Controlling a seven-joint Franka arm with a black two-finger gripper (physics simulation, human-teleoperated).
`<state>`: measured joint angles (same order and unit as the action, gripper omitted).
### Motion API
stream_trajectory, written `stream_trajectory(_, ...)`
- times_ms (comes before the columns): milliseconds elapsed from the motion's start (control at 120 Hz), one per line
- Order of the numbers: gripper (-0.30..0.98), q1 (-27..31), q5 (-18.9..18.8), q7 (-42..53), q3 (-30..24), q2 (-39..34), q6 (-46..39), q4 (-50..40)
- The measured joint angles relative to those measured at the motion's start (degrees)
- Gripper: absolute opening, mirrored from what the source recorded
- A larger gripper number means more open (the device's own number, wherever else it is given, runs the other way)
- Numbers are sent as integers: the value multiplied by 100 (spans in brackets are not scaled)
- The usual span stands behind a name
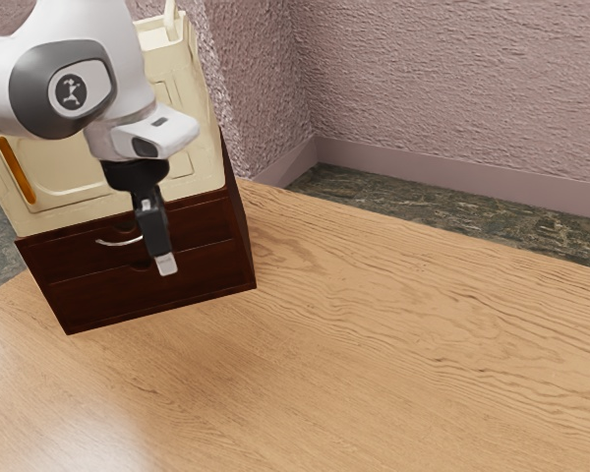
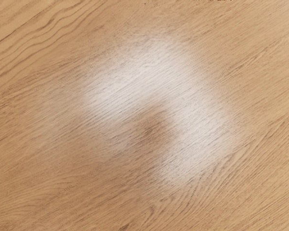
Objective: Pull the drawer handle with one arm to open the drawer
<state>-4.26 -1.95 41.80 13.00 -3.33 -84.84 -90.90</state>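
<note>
My gripper (image 1: 165,264) points down in front of the dark brown two-drawer cabinet (image 1: 197,280) in the exterior view, overlapping the right part of its front. A curved silver handle (image 1: 114,243) is on the upper drawer (image 1: 79,254), just to the exterior view's left of my gripper, with its right end hidden behind it. Both drawer fronts look flush with the cabinet. Below my hand, the wrist view shows bare wooden tabletop (image 2: 149,202).
A cream box-like object (image 1: 202,167) with an orange strip (image 1: 17,169) stands on the cabinet. The wooden table (image 1: 374,354) extends toward the exterior view's right. Behind it are a textured wall (image 1: 452,88) and dark floor (image 1: 403,208).
</note>
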Motion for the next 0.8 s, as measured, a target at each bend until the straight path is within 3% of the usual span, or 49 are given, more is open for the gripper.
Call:
stream_trajectory(183, 69, -32, -13, 462, 7, -96, -133, -71)
stream_trajectory(325, 69, -54, -58, 692, 11, -736, -361, -929)
stream_trajectory(500, 69, -22, -670, 905, 15, -1285, -1432, -2013)
stream_trajectory(717, 68, 94, -1265, 1103, 66, -1041, -2315, -2034)
stream_trajectory(800, 63, 174, -1419, 1164, 70, -875, -2570, -2011)
